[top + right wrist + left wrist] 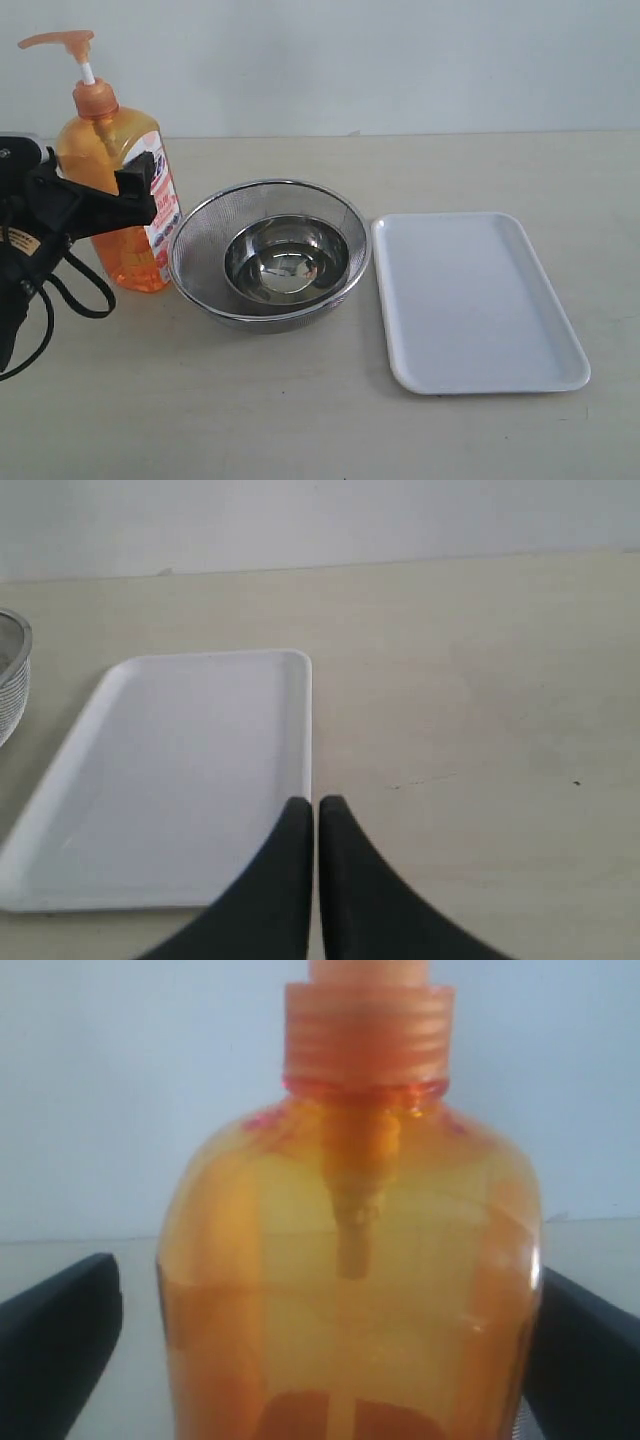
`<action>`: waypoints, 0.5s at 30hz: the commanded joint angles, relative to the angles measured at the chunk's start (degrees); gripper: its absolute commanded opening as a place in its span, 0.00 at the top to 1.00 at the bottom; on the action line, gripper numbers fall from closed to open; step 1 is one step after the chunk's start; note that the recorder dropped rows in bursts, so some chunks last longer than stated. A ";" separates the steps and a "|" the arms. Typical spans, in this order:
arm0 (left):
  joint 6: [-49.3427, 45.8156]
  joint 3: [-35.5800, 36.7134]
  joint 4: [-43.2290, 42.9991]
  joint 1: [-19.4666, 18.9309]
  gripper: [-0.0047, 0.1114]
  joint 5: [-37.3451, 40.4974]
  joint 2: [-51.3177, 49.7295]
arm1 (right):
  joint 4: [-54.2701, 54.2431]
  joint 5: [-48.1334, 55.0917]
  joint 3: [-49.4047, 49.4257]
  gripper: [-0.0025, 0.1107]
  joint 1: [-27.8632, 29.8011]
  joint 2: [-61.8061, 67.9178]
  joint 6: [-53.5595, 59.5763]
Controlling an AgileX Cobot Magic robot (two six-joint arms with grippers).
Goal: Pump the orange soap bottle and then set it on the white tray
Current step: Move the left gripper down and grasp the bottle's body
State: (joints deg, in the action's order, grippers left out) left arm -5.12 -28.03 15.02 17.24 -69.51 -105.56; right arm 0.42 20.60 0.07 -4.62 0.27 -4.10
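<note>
Straddling the orange soap bottle [105,140] toward the table's [300,400] left edge, left gripper [325,1360] sits apart: center, clamp firmly, then pump; right gripper [317,815] pinched together.

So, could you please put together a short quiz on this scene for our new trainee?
1. True or false: the orange soap bottle already stands on the white tray.
2. In the exterior view, what sits between the bottle and the tray? A) a steel mesh bowl B) a folded towel C) a second bottle
3. Which one is shut with nothing between its jaws: the left gripper or the right gripper?

Key: 1. False. 2. A. 3. The right gripper; the left one stands open on either side of the bottle.
</note>
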 commanded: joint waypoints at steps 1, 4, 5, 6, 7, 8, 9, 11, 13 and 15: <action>0.83 -1.37 -0.29 -0.21 0.16 -0.45 -2.50 | 0.16 -0.17 -0.07 0.98 0.06 -0.27 0.13; 0.83 -3.47 -0.29 -0.21 0.16 -0.45 -4.12 | 0.16 -0.17 -0.07 0.98 0.06 -0.27 0.13; 0.83 -3.83 -0.29 -0.21 0.16 -0.45 -4.25 | 0.16 -0.17 -0.07 0.98 0.06 -0.27 0.13; 0.83 -4.49 -0.29 -0.21 0.16 -0.45 -4.51 | 0.16 -0.17 -0.07 0.98 0.06 -0.27 0.13; 0.57 -4.85 -0.29 -0.21 0.16 -0.45 -4.66 | 0.16 -0.17 -0.07 0.98 0.06 -0.27 0.13; 0.40 -5.52 -0.29 -0.21 0.16 -0.45 -5.21 | 0.16 -0.17 -0.07 0.98 0.06 -0.27 0.13; 0.40 -5.88 -0.29 -0.21 0.16 -0.45 -5.68 | 0.16 -0.17 -0.07 0.98 0.06 -0.27 0.13; 0.40 -6.68 -0.41 -0.21 0.16 -0.45 -6.73 | 0.16 -0.17 -0.07 0.98 0.06 -0.27 0.13; 0.07 -7.34 -0.41 -0.21 0.16 -0.45 -7.44 | 0.16 -0.17 -0.07 0.98 0.06 -0.27 0.13; -0.49 -7.80 -0.41 -0.21 0.16 -0.45 -7.92 | 0.16 -0.17 -0.07 0.98 0.06 -0.27 0.13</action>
State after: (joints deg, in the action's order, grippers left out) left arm -5.03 -35.05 14.78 17.22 -69.50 -112.77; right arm 0.42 20.60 0.07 -4.62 0.27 -4.10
